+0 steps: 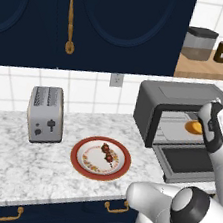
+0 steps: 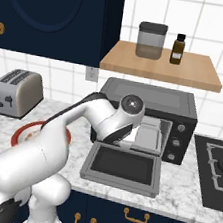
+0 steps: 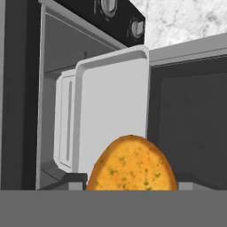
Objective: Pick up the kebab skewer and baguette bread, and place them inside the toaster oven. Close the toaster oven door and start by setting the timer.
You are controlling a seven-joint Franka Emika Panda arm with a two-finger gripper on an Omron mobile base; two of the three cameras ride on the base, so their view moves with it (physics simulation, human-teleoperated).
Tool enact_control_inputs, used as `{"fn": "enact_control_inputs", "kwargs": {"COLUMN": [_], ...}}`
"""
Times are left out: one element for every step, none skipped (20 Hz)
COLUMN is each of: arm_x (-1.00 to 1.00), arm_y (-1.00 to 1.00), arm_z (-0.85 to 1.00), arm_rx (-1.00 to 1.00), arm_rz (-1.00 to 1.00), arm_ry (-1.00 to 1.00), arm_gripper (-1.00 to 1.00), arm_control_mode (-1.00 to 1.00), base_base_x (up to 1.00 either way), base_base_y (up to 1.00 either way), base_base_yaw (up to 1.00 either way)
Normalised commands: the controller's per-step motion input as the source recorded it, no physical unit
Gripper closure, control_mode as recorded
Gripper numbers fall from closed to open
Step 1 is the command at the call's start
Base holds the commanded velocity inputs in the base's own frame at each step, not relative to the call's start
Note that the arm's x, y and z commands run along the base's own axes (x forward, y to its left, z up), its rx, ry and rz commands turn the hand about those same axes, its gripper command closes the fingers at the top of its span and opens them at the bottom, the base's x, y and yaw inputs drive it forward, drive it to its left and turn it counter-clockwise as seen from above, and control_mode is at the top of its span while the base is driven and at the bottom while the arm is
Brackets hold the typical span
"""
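Observation:
The toaster oven [image 1: 176, 95] [image 2: 151, 96] stands on the counter with the toaster oven door [image 1: 186, 162] [image 2: 122, 168] dropped flat open. My gripper [image 1: 199, 127] reaches into the oven mouth, shut on the golden baguette bread [image 1: 194, 127] [image 3: 132, 166], which hangs just above the pale grey tray [image 3: 111, 111] inside. My fingertips show on either side of the loaf in the hand view. The kebab skewer [image 1: 108, 152] lies on the red-rimmed plate [image 1: 76, 155] left of the oven.
A silver two-slot toaster [image 1: 46, 114] [image 2: 18, 92] stands at the left. A wooden shelf [image 2: 161, 65] above the oven carries a jar [image 2: 151, 39] and a brown bottle [image 2: 178, 48]. A stove top [image 2: 216, 169] lies to the oven's right. The oven knobs [image 2: 182, 128] sit on its right side.

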Motion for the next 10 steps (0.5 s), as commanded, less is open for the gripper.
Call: {"fn": "enact_control_inputs", "kwargs": {"arm_x": [0.21, 0.10, 0.04, 0.04, 0.06, 0.09, 0.09, 0.07, 0.06, 0.08], "arm_y": [0.00, 0.00, 0.00, 0.00, 0.00, 0.00, 0.00, 0.00, 0.00, 0.00], "arm_z": [-0.04, -0.06, -0.06, -0.08, -0.06, -0.06, -0.09, -0.12, -0.13, -0.17], "arm_rx": [0.00, 0.00, 0.00, 0.00, 0.00, 0.00, 0.00, 0.00, 0.00, 0.00], "arm_rz": [0.00, 0.00, 0.00, 0.00, 0.00, 0.00, 0.00, 0.00, 0.00, 0.00], "arm_ry": [0.00, 0.00, 0.00, 0.00, 0.00, 0.00, 0.00, 0.00, 0.00, 0.00], "arm_gripper": [1.00, 1.00, 1.00, 1.00, 1.00, 1.00, 1.00, 1.00, 1.00, 1.00], "arm_control_mode": [-1.00, -1.00, -1.00, -1.00, -1.00, -1.00, -1.00, -1.00, -1.00, -1.00], "base_base_x": [0.00, 0.00, 0.00, 0.00, 0.00, 0.00, 0.00, 0.00, 0.00, 0.00], "base_base_y": [0.00, 0.00, 0.00, 0.00, 0.00, 0.00, 0.00, 0.00, 0.00, 0.00], "base_base_yaw": [0.00, 0.00, 0.00, 0.00, 0.00, 0.00, 0.00, 0.00, 0.00, 0.00]}}
